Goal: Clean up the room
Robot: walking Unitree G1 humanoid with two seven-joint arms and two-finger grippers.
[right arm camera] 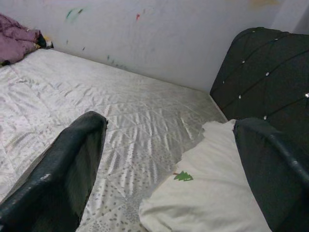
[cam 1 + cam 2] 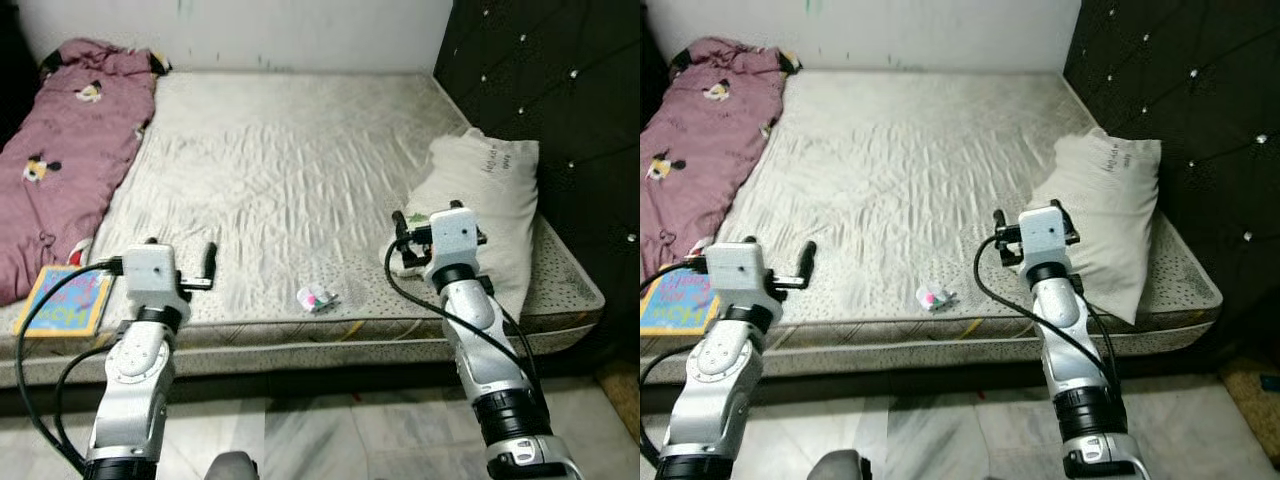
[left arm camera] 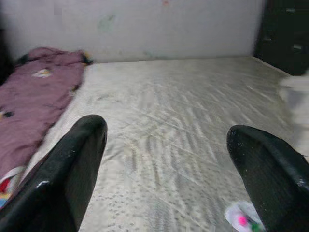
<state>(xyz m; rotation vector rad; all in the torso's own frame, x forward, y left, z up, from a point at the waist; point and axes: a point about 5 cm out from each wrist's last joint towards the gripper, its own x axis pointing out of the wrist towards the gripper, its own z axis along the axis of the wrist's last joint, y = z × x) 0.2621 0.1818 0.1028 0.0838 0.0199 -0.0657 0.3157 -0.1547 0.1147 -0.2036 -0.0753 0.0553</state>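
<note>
Both sets of jaws stand spread wide with nothing between them: the left gripper [image 3: 164, 164] hovers over the near edge of the mattress [image 2: 290, 170] at about 8 o'clock in the head view, and the right gripper [image 1: 178, 164] hovers at about 4 o'clock, just over the near end of the pillow [image 2: 490, 200]. Between the two arms, close to the mattress's front edge at 6 o'clock, lies a small crumpled wrapper [image 2: 318, 298], white with pink and green, though it is too small to say exactly what it is. At 8 o'clock, beyond the left arm, a colourful children's book [image 2: 62, 302] rests on the front left corner of the bed, touching the lower end of a maroon blanket [image 2: 65, 150] printed with cartoon figures, which runs along the left side up to 11 o'clock. The pillow lies against the dark tufted headboard [image 2: 560, 110] from 3 to 4 o'clock. Farthest off, at 12 o'clock, a white wall [image 2: 250, 30] with faint scribbles backs the bed.
</note>
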